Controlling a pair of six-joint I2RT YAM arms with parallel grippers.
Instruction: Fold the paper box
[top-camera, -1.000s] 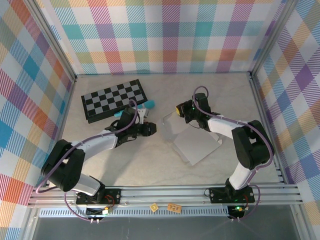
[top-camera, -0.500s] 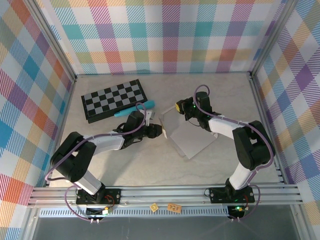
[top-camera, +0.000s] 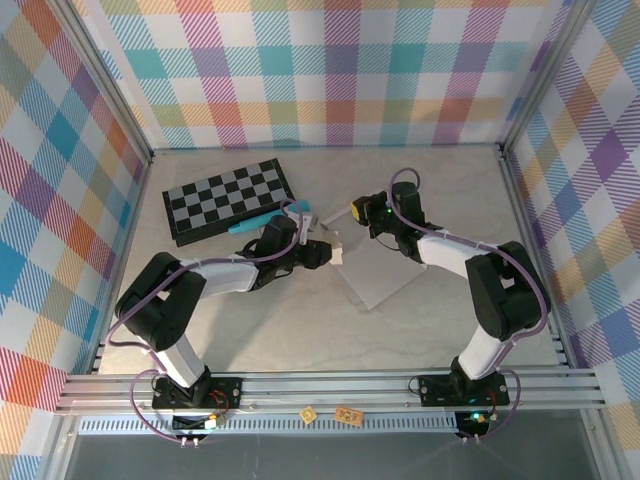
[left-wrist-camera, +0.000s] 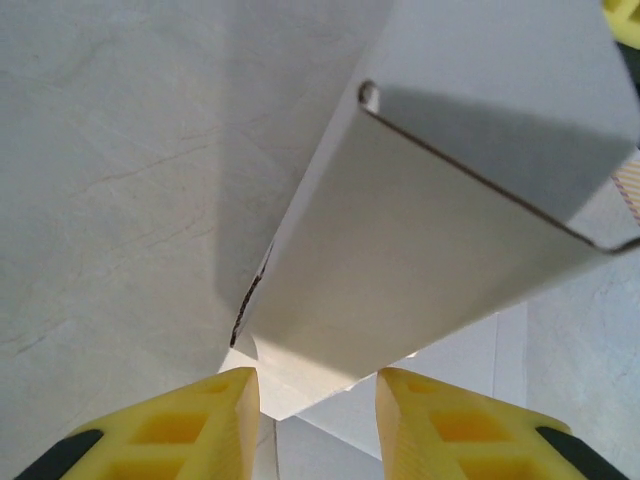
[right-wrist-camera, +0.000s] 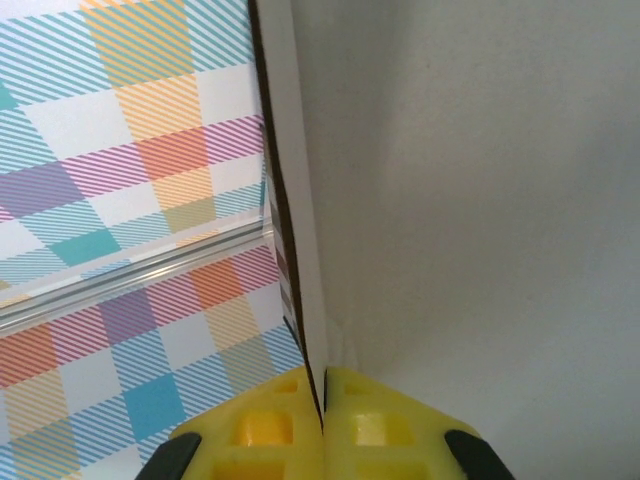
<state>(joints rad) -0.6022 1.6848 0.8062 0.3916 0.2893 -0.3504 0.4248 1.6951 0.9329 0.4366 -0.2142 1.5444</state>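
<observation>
At mid-table my left gripper (top-camera: 326, 253) lies stretched low, jaws apart astride a corner of the paper box (top-camera: 392, 268); my right gripper (right-wrist-camera: 322, 400), elbow bent, pinches its upright flap

Bright, even light falls from overhead onto my pale marbled desk (top-camera: 300, 320), leaving only faint, short shadows under my arms. Just ahead of my left hand (left-wrist-camera: 315, 385), the raised white thin-card paper box (left-wrist-camera: 430, 260) casts a broad grey shadow over the desk and its own folded panel. My yellow fingers (left-wrist-camera: 200, 430) look soft-edged. At my right hand (right-wrist-camera: 322, 385), the card edge is a clear, dark line.
</observation>
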